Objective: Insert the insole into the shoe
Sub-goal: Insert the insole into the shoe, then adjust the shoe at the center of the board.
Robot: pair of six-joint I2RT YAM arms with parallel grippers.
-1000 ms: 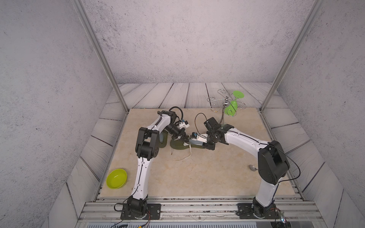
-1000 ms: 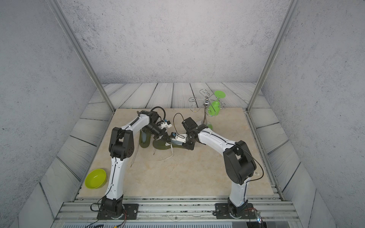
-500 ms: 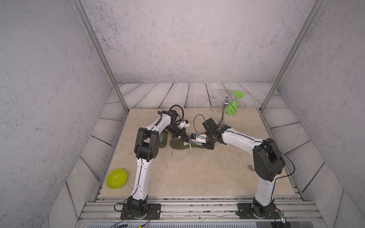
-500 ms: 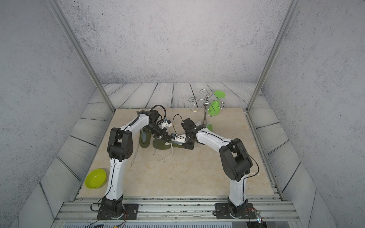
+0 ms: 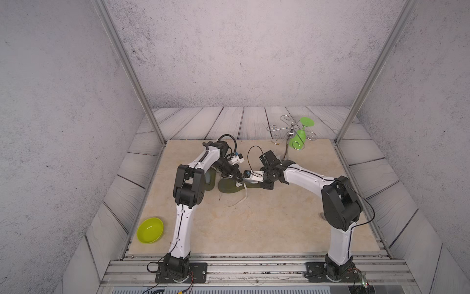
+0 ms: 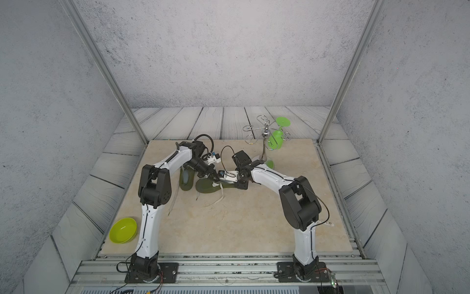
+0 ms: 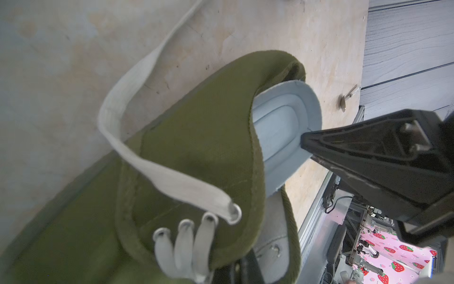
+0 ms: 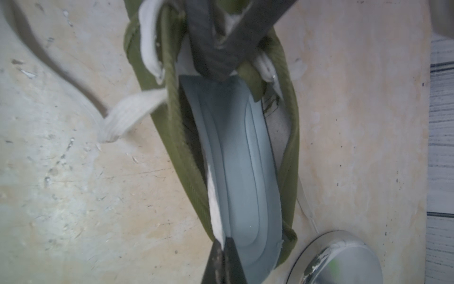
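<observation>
Well apart from both sets of fingers, near the left arm's base, a lime bowl [image 5: 150, 230] is seen on the tabletop [image 5: 267, 224], its hollow facing up. Behind the right fingers [image 8: 233, 265] a wire glass stand [image 5: 290, 128] is set, with a green goblet [image 5: 298, 138] hung on it. Its shiny foot [image 8: 344, 260] is found just beside those fingers and close to the heel of the shoe [image 5: 227, 187]. Just to the left of the left fingers [image 8: 206, 49] a second olive shoe [image 6: 185, 183] is placed, partly hidden by the left arm, and a pale blue patch is seen inside it. Loose white laces [image 5: 239, 201] are trailed across the tabletop on the near side of both sets of fingers. The shoe itself is laid on the tabletop between the two arms, toe on the left fingers' side and heel under the right ones. The pale blue insole [image 8: 240, 172] is lodged inside it: its front is hidden under the laced upper, while its heel end is stood up at the collar, not seated flat. The left fingers are pressed together on the olive fabric at the lacing, by which the upper is held open. The right fingers are closed tight at the heel edge of the insole, which seems to be pinched between their tips, though the contact is seen only at a steep angle.
</observation>
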